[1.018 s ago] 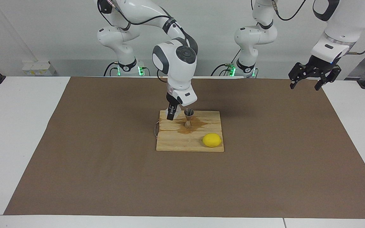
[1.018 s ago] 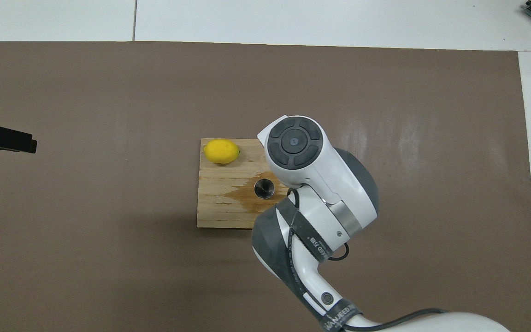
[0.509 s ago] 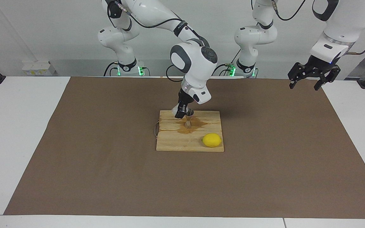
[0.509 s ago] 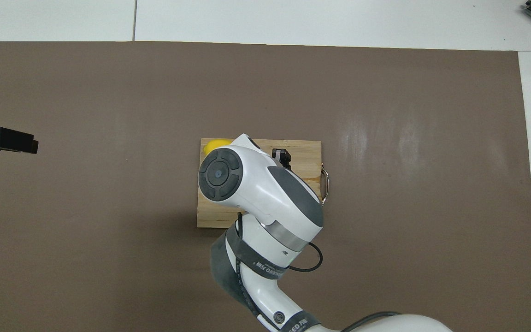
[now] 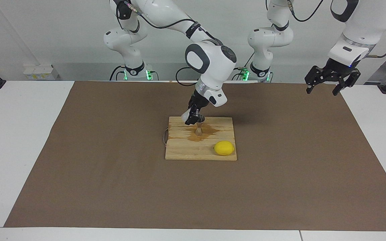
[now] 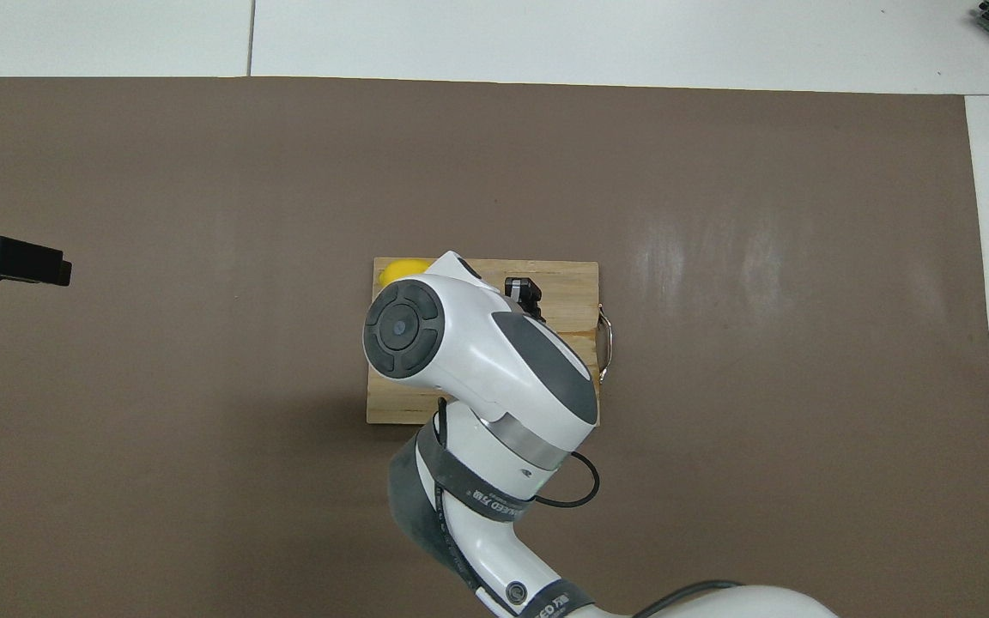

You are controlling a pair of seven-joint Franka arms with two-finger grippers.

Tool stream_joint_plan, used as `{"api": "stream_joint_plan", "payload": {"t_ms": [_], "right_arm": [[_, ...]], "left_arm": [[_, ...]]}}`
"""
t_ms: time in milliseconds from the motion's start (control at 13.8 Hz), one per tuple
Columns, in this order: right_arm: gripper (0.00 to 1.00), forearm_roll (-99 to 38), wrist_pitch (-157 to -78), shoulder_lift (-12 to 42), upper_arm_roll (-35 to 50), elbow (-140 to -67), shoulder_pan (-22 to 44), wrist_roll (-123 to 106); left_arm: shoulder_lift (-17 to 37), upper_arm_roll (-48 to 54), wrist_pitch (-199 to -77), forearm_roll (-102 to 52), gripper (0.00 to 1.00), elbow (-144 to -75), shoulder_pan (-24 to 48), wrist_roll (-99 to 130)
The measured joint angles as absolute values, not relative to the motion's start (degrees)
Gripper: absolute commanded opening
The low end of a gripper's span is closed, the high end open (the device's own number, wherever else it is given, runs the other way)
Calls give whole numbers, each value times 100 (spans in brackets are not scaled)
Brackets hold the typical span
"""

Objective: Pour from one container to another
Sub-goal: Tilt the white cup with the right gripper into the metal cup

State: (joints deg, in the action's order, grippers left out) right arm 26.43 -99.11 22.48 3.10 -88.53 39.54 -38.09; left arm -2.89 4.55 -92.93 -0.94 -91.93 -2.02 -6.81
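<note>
Brown mat [image 5: 112, 167] covers white table [image 5: 12, 134]; pale wall.

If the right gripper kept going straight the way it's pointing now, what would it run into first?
Most likely the wooden board. The right gripper, shut on the tilted clear cup, points steeply down, past the jigger, toward the handle end of the wooden board. Depth is uncertain here.

A flat wooden cutting board [image 5: 200, 150] lies mid-table on a brown paper mat [image 5: 112, 167]. A small hourglass-shaped steel jigger [image 5: 199, 130] stands on the board's part nearer the robots, in a wet patch [image 5: 209, 131]. A yellow lemon [image 5: 223, 148] lies on the board's corner farther from the robots, toward the left arm's end. A small clear textured cup [image 5: 185, 116], tilted, hangs over the jigger.
</note>
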Motion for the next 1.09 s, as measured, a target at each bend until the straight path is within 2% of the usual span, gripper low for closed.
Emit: {"api": "stream_joint_plan", "payload": {"t_ms": [1091], "right_arm": [[38,3824,-9860,2361,315,-9064,4348,-3806]], "left_arm": [[-322,420,-8762,-94,100,-9232,-189,-1026]]}}
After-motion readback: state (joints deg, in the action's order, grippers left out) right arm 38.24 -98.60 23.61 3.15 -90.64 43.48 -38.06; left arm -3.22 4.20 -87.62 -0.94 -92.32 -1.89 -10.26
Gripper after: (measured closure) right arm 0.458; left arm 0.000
